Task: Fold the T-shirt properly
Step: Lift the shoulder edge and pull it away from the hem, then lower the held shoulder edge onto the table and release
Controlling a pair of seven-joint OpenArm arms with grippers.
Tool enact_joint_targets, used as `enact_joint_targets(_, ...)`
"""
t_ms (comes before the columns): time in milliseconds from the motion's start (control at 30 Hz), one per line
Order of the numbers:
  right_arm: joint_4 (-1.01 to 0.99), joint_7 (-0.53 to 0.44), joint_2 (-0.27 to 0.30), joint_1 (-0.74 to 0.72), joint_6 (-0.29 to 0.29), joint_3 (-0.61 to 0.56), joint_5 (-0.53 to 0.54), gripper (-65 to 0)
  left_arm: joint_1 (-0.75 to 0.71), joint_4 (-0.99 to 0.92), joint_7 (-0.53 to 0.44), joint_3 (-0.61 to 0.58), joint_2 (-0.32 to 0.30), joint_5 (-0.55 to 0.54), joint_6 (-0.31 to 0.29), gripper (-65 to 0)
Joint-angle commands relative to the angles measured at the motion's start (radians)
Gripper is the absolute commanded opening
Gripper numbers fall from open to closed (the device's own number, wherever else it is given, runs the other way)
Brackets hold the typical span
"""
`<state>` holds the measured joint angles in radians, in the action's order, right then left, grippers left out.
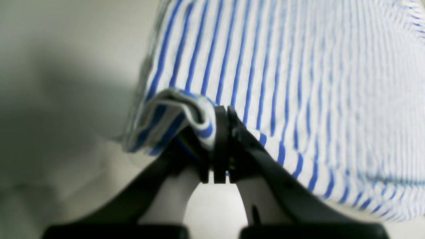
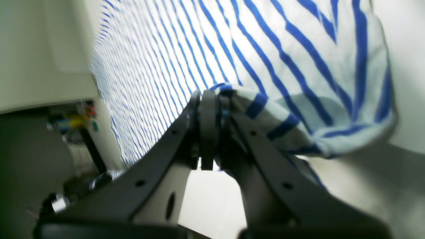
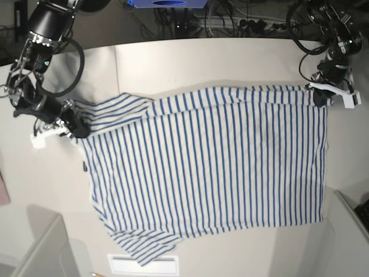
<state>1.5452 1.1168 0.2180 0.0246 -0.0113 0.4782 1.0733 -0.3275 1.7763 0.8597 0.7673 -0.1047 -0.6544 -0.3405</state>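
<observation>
Left gripper [image 1: 221, 113] clamped on bunched hem corner of T-shirt [image 1: 298, 83], jaws fully together. Right gripper [image 2: 210, 96] likewise pinched tight on shoulder fold beside sleeve [image 2: 332, 109]. Shirt stretched between both arms, far side held up above white table [image 3: 173, 63], near part lying on it, lower sleeve near front edge

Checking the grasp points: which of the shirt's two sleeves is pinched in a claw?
The sleeve at the base view's left, far from the camera, is clamped by the right claw. The near sleeve lies free on the table.
</observation>
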Motion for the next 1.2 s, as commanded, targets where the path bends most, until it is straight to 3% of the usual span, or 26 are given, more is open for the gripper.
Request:
enact_joint_targets(0, 0.008, -0.019, 0.021, -0.027, 0.006, -0.013, 0.031, -65.0, 0.012, 0.015, -0.017, 0.001, -0.008, 0.002, -0.009, -65.0)
enact_joint_targets(767, -0.167, -0.019, 0.03, -0.185, 0.004, -0.037, 0.031, -65.0, 0.109, -0.033, -0.017, -0.004, -0.013, 0.025, -0.009, -65.0)
enact_joint_targets(933, -0.203, -0.014, 0.03, -0.203, 0.004, -0.037, 0.031, -65.0, 0.113, -0.034, -0.017, -0.009, -0.039, 0.021, 0.036, -65.0)
enact_joint_targets(1167, -0.268, -0.017, 0.028, -0.252, 0.004, -0.039, 0.031, -65.0, 0.155, -0.054, -0.017, -0.009, -0.04, 0.023, 0.039, -65.0)
